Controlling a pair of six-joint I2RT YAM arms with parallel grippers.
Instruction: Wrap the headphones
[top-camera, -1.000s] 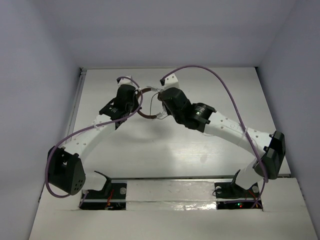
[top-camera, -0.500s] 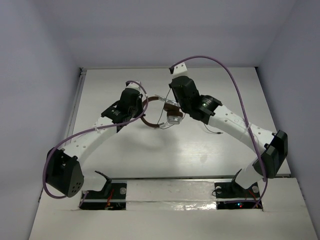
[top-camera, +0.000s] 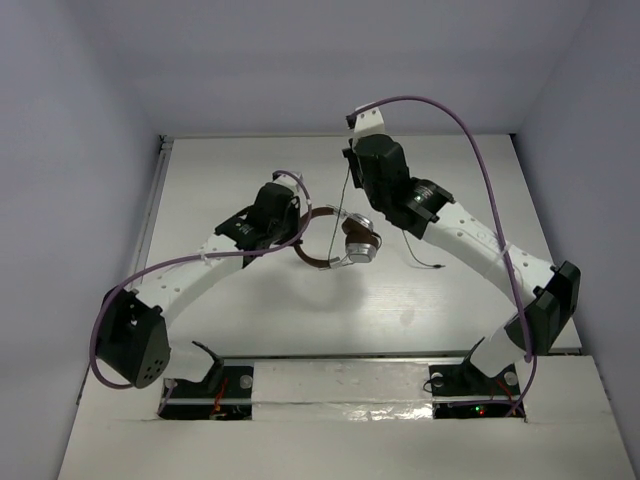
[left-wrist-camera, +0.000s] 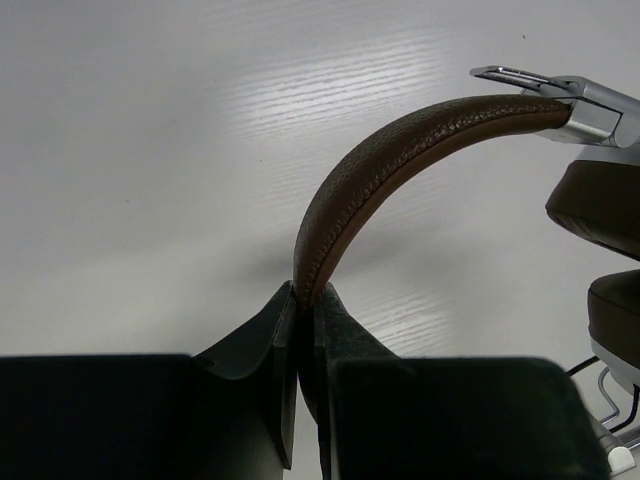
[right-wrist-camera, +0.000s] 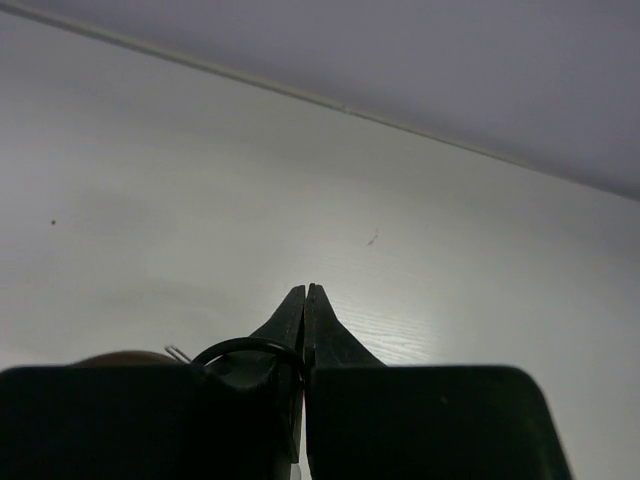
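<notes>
The headphones (top-camera: 338, 238) are at the centre of the top view, between the two arms and over the white table (top-camera: 260, 300). The left gripper (left-wrist-camera: 300, 296) has its fingers clamped on the brown headband (left-wrist-camera: 400, 150). In the left wrist view the band rises out of the narrow seam between the fingers and arches to the upper right, ending in a silver bracket (left-wrist-camera: 590, 100). Two brown ear pads (left-wrist-camera: 605, 195) show at the right edge of that view. In the top view a silver earcup (top-camera: 358, 245) faces up, just right of the headband's arc.

The right gripper (right-wrist-camera: 304, 293) stands above centre in the top view, its fingers pressed together with no visible gap. A loop of thin dark cord (right-wrist-camera: 245, 345) meets the seam at the left finger, and in the top view the cord runs straight from that gripper down to the headphones. Whether the headphones touch the table cannot be told. Purple cables (top-camera: 470, 150) arch over each arm.
</notes>
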